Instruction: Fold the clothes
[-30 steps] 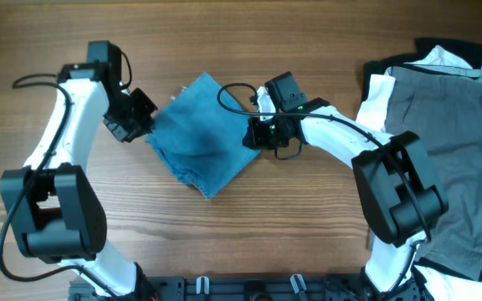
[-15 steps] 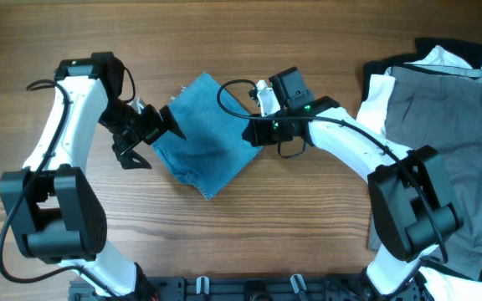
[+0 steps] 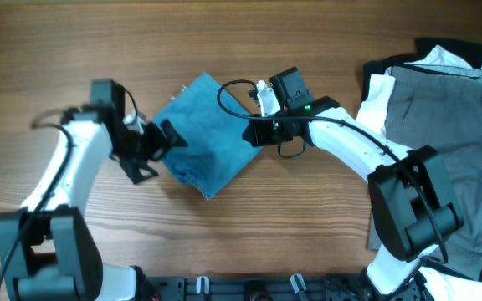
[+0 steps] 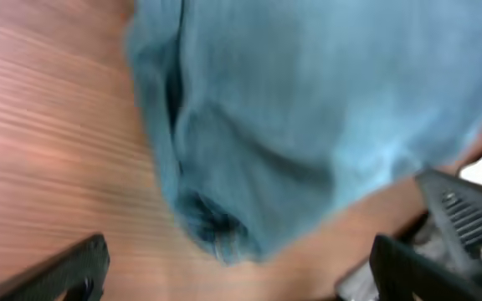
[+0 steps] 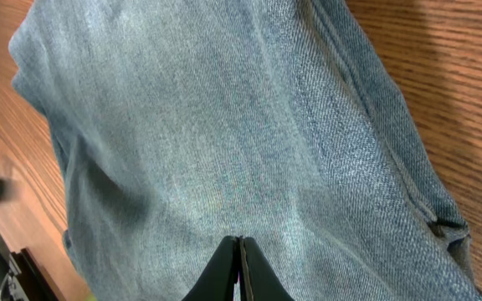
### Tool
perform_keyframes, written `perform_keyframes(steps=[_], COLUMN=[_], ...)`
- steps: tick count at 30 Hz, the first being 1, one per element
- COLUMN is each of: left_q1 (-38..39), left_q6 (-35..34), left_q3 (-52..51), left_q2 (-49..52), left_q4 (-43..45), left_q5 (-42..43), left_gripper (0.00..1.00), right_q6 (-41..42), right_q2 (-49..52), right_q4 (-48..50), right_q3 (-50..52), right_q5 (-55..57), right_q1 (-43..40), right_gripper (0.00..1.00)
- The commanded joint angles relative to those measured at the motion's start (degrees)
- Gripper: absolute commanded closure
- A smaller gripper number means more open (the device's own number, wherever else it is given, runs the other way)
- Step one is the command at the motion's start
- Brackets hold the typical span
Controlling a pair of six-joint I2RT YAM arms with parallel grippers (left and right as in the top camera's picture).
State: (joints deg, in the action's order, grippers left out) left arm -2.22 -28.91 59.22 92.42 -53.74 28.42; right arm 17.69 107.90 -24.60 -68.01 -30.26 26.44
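The light-blue jeans (image 3: pixel 203 138) lie folded into a compact diamond-shaped packet on the wooden table. My left gripper (image 3: pixel 156 153) stands wide open just off the packet's left corner, with nothing between its fingers. The left wrist view is blurred: the jeans (image 4: pixel 308 109) lie just ahead, bare wood sits between the dark fingertips (image 4: pixel 65 272), and the gripper (image 4: pixel 241 280) holds nothing. My right gripper (image 3: pixel 254 134) is shut, its tips over the packet's right edge. In the right wrist view the denim (image 5: pixel 224 125) fills the frame under the closed gripper (image 5: pixel 238 251), with no fabric visibly pinched.
A pile of other clothes lies at the right edge: grey trousers (image 3: pixel 450 142) on top, a white garment (image 3: pixel 379 96) and a black one (image 3: pixel 454 46) beneath. Part of the right arm (image 4: pixel 475 209) shows beyond the jeans in the left wrist view.
My left gripper has opened and drawn back toward the front. The right gripper has stayed shut and risen a little.
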Motion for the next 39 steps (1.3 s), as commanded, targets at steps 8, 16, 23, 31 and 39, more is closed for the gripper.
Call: perform_keyframes(steps=[8, 16, 23, 31, 39], left_q1=[0.52, 6.49, 9.53, 9.40, 3.41], left_q6=[-12.11, -17.53, -22.67, -20.33, -14.67], left_q3=[-16.09, -16.15, -16.15, -16.04, -9.57], left_q2=[0.94, 6.51, 13.75, 12.63, 2.56], left_q4=[21.49, 31.65, 36.46, 37.24, 23.23], left_q5=[0.52, -0.61, -4.04, -2.36, 1.62], left_gripper=[0.09, 0.23, 0.57, 0.96, 0.96], right_q6=[-1.16, -1.09, -1.07, -1.11, -2.34], right_q2=[-0.96, -0.96, -0.96, -1.03, -10.29], right_q4=[0.33, 0.35, 0.28, -0.61, -2.69], right_q3=[0.20, 0.20, 0.20, 0.17, -0.20], right_q5=[-0.63, 0.22, 0.20, 0.11, -4.37], right_q1=[0.11, 0.11, 0.11, 0.09, -1.81], right_gripper=[0.94, 0.94, 0.93, 0.96, 0.96])
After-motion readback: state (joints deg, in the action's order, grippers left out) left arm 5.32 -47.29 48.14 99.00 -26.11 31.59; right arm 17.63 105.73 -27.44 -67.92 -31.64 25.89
